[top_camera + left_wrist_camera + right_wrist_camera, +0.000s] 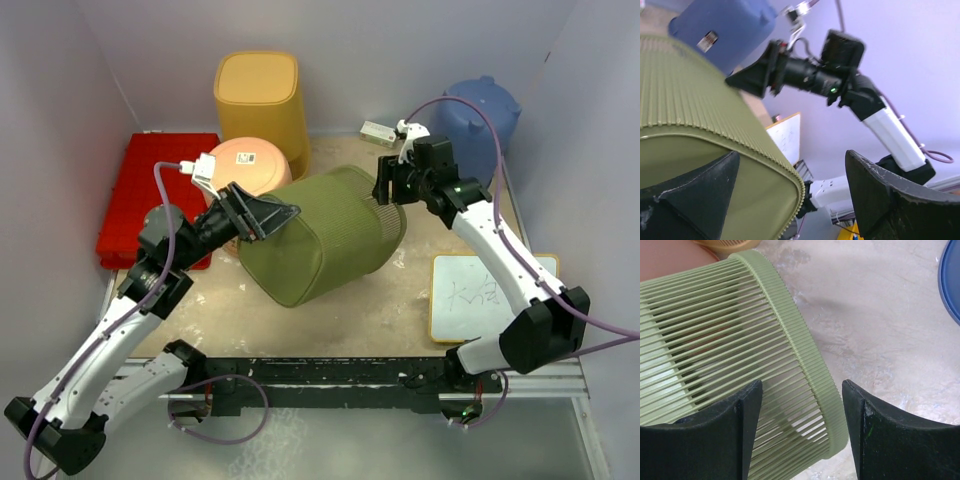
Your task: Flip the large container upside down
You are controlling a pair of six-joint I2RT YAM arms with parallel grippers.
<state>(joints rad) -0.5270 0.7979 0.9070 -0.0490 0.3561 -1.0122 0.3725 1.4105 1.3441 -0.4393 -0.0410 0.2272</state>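
The large olive-green ribbed container (320, 235) is tilted above the middle of the table, solid base to the left and slatted open end to the right. My left gripper (268, 215) is open at the base end; in the left wrist view (792, 155) its fingers straddle the base's ribbed corner edge (790, 175). My right gripper (390, 185) is open at the upper right end. In the right wrist view (801, 385) its fingers straddle the container's rim (810, 365) without closing on it.
A yellow bin (260, 95) and a pink tub (248, 165) stand behind the container. A blue container (480, 112) is at the back right, a red box (155, 195) on the left, a whiteboard (485, 295) at the front right, and a small white box (378, 131) by the back wall.
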